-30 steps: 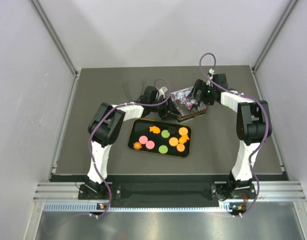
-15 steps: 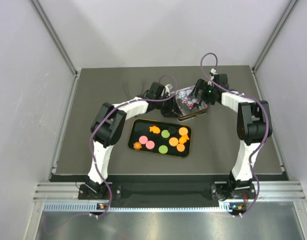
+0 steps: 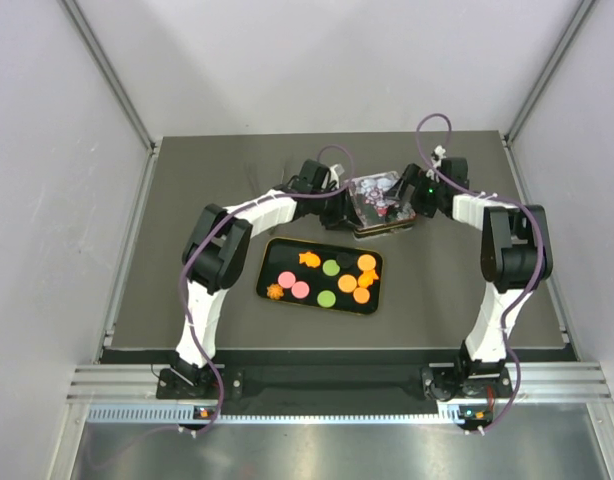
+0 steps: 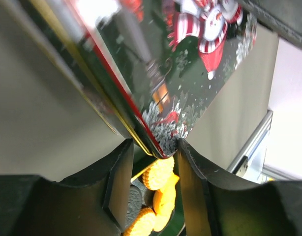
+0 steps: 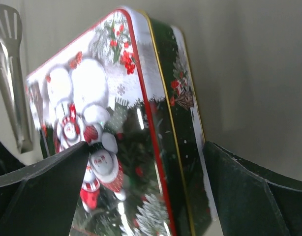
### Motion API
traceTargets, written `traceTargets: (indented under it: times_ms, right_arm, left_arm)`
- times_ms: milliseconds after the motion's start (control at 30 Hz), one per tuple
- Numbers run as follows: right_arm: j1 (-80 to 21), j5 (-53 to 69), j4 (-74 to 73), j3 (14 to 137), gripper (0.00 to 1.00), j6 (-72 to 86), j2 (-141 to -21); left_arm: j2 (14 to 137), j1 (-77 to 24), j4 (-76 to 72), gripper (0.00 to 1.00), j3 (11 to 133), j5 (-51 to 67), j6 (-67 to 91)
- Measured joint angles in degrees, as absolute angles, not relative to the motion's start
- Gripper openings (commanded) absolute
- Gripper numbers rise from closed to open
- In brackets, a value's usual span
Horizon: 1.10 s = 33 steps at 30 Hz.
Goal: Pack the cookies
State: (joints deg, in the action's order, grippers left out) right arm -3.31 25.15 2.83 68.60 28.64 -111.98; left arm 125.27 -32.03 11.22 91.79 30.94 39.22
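The cookies (image 3: 332, 268) lie on a black tray (image 3: 267, 268) at the middle of the table (image 3: 187, 200), just on the near side of a snowman tin (image 3: 379, 195). The left hand (image 4: 153, 146) pinches a corner of the snowman tin between nearly closed fingers. The right hand (image 5: 145, 144) is spread wide and straddles the tin's opposite side; whether it touches the tin cannot be told.

Left arm (image 3: 209, 262) and right arm (image 3: 509, 250): white link shells, rounded black joint housings, black bases (image 3: 182, 382) at the desk's near edge. A purple cable (image 3: 332, 155) loops along each arm. Small green light (image 3: 430, 189) near the right wrist. Left gripper (image 4: 154, 147) and right gripper (image 5: 146, 145): matte black, chunky fingers with bevelled edges.
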Motion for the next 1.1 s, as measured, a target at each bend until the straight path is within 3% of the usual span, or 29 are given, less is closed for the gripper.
traceTargets:
  times_ms: [267,700,900,1100]
  right_arm:
    - [-2.00,27.75,2.68,66.32,0.99,30.72,-110.80]
    - [-0.60,25.15,-8.12,74.52,1.00,29.58,-107.57]
    - [1.41,22.17,-11.14,78.15,1.00,27.92,-102.00]
    - [1.21,19.92,-13.37,76.64,1.00,26.41,-91.85]
  left_arm:
    - [125.43,-29.08,11.00,0.46,92.40,29.89,38.76]
    - [125.43,-28.05,13.43,0.64,98.50,25.85,36.34]
    - [124.07,-26.81,13.78,0.64,103.37,24.36,35.44]
    - [115.35,-25.91,14.98,0.64,99.74,21.02,33.67]
